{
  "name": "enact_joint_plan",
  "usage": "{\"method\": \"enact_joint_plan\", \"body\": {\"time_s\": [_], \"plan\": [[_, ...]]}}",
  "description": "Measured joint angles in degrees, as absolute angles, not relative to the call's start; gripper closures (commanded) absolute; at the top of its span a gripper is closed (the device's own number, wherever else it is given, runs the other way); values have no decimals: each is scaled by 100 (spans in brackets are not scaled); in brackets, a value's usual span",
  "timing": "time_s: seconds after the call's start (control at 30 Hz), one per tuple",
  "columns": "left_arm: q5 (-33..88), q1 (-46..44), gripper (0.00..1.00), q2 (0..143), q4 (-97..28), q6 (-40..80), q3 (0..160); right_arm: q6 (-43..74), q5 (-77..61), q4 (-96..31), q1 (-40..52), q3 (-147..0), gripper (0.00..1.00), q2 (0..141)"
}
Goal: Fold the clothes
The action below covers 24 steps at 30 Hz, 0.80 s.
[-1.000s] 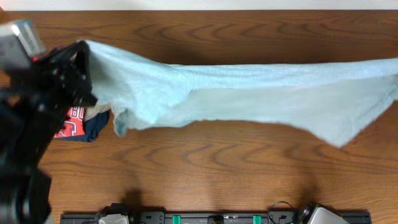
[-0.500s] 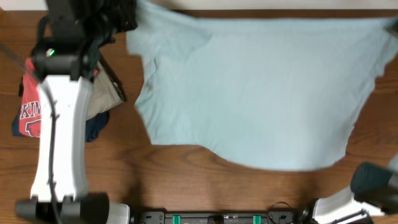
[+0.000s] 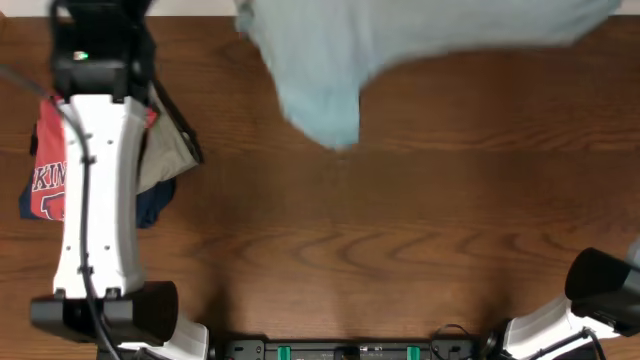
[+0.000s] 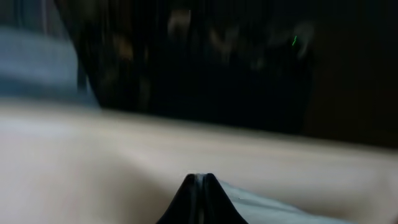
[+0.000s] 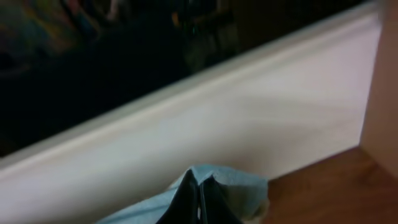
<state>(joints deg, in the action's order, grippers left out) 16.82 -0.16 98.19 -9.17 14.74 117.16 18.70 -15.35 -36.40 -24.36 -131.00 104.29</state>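
From overhead you see the clothes (image 3: 400, 40) only in part: a pale blue-grey sheet stretched along the far edge of the worktop (image 3: 400, 230), one loose flap drooping toward the middle and the rest cut off by the top of the frame. Neither pincer shows in that view.

The wrist views fill that in. The right pincer (image 5: 199, 191) is closed tight, with a bunched fold of the blue-grey fabric nipped at its tips, in front of a pale wall (image 5: 236, 118). The left pincer (image 4: 199, 190) is also pressed fully together, and a pale strip of cloth runs off from its tips to the lower right. That picture is badly blurred, so the grip there is less plain.

Overhead, your left arm (image 3: 95, 200) lies along the left side, its white link covering part of a pile beneath it: a red T-shirt (image 3: 42, 175) with white lettering, an olive-tan garment (image 3: 165, 150) and a bit of dark blue cloth (image 3: 158, 205). The right arm (image 3: 600, 290) shows only at the near right corner.
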Motion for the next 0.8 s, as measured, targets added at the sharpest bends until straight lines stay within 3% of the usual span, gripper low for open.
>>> {"method": "enact_joint_plan", "body": {"time_s": [0.17, 0.53, 0.8], "plan": [[1776, 187, 94, 9612, -2047, 1472, 12486, 1785, -1190, -4460, -2663, -13343, 99, 10180], [1955, -16, 94, 9907, -6965, 1455, 12215, 1262, -119, -6901, -2735, -12348, 99, 10175], [1977, -777, 94, 10359, -7550, 1441, 11681, 1151, 36, -7747, -2716, -11297, 99, 10195]]}}
